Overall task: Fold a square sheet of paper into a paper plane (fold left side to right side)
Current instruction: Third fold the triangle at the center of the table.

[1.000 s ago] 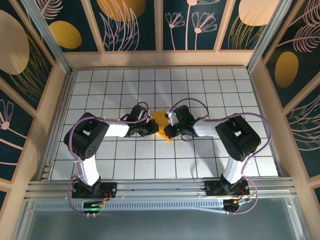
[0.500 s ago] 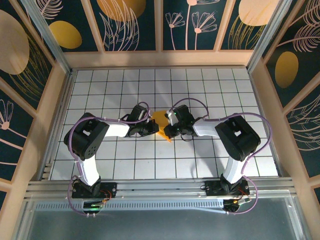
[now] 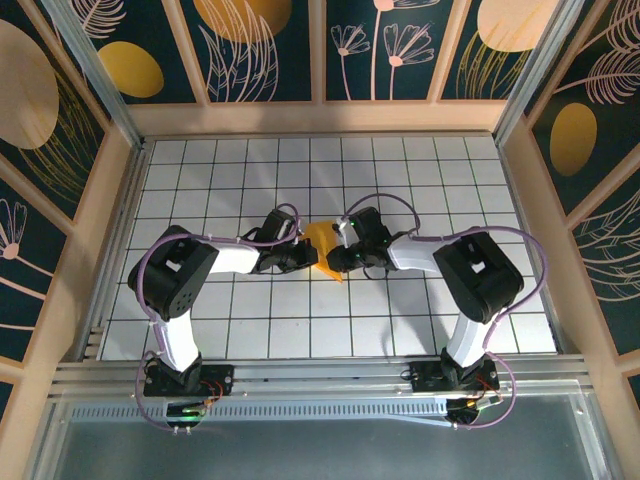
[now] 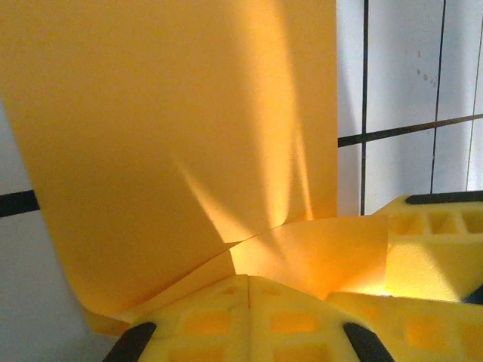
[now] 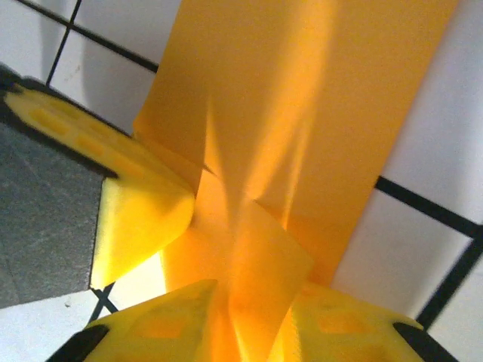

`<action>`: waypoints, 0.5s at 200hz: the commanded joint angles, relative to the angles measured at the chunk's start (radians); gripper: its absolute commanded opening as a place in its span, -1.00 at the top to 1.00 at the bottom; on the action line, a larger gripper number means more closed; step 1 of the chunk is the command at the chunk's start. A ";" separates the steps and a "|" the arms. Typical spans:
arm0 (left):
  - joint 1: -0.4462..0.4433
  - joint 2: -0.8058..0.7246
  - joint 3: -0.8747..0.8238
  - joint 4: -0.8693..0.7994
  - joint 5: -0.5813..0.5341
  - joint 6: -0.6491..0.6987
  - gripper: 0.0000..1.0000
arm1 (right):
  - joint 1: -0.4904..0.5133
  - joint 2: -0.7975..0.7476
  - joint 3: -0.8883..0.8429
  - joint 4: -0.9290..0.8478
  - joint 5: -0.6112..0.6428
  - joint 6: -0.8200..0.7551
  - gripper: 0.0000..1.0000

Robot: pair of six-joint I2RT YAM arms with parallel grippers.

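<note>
Folding is underway: the square sheet of paper (image 4: 173, 136) is pinched by the left hand (image 4: 249, 309); the grip of the right hand (image 5: 253, 317) cannot be told. Creasing is called for next.

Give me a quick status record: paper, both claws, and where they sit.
paper: orange-yellow sheet, bent and creased, at the middle of the tiled table
left claw: shut on the sheet's edge
right claw: sheet runs between its pads; cannot tell whether it grips
claw layout: facing each other, close together, sheet between them
</note>
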 commanded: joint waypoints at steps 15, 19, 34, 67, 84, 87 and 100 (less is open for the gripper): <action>0.004 0.060 -0.010 -0.118 -0.096 0.012 1.00 | -0.033 -0.099 0.015 -0.033 -0.003 0.019 0.19; 0.005 0.060 -0.011 -0.118 -0.096 0.012 1.00 | -0.037 -0.107 0.015 -0.039 -0.001 0.019 0.17; 0.004 0.059 -0.012 -0.117 -0.096 0.012 1.00 | -0.051 -0.142 0.010 -0.067 0.002 0.019 0.09; 0.005 0.058 -0.012 -0.115 -0.098 0.011 1.00 | -0.063 -0.212 0.001 -0.135 -0.058 0.029 0.19; 0.005 0.057 -0.012 -0.115 -0.096 0.012 1.00 | -0.063 -0.219 -0.012 -0.151 -0.147 0.048 0.50; 0.005 0.057 -0.012 -0.115 -0.098 0.012 1.00 | -0.063 -0.216 -0.016 -0.152 -0.163 0.052 0.55; 0.005 0.056 -0.012 -0.115 -0.100 0.012 1.00 | -0.057 -0.202 -0.034 -0.143 -0.223 0.077 0.78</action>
